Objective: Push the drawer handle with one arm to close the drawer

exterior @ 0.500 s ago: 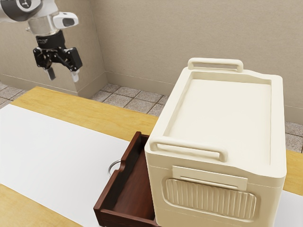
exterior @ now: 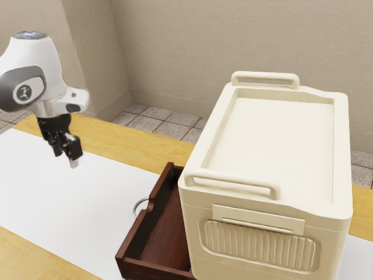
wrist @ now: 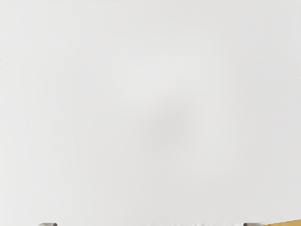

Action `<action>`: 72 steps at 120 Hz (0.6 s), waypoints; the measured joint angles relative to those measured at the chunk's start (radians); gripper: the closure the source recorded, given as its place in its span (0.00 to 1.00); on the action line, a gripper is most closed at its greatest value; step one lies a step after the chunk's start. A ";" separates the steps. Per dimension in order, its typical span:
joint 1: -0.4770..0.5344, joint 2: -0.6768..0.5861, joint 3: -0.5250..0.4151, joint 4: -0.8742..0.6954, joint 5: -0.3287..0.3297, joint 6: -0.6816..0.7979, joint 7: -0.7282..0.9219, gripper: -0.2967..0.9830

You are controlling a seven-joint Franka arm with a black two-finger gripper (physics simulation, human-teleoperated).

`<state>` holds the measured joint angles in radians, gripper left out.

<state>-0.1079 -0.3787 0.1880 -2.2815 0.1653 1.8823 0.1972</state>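
1 gripper (exterior: 65,158), blk., 2-finger, on wht./gry. arm (exterior: 35,67): fingers wide apart, empty; pointing down over wht. runner (exterior: 35,181), approx. on the handle's side of the drawer, well apart from it. 1 drawer (exterior: 169,233), dk. red-brn. wood, open, projecting from cabinet twd. the exterior view's left; notch in top edge of its front. 1 drawer handle (exterior: 137,205), metal, curved, on outer face of drawer front, nr. the notch; untouched. 1 cabinet (exterior: 274,140), cream, upright, w/ recessed top, 2 raised rails (far rail (exterior: 265,75), near rail (exterior: 233,182)) & ribbed panel (exterior: 259,245) on side. 1 surface (exterior: 116,137), yel. wood, under runner & cabinet. Wrist view: runner beneath hand, w/ sliver of surface past its edge. Bkgd.: tiled floor (exterior: 172,119), beige wall (exterior: 204,41).
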 joint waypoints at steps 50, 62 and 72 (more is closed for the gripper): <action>-0.770 -0.326 0.656 -0.156 0.453 0.142 0.212 0.63; -0.812 -0.328 0.673 -0.156 0.510 0.150 0.226 0.69; -0.879 -0.330 0.759 -0.159 0.548 0.160 0.236 0.71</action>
<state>-0.9864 -0.7083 0.9475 -2.4405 0.7129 2.0424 0.4328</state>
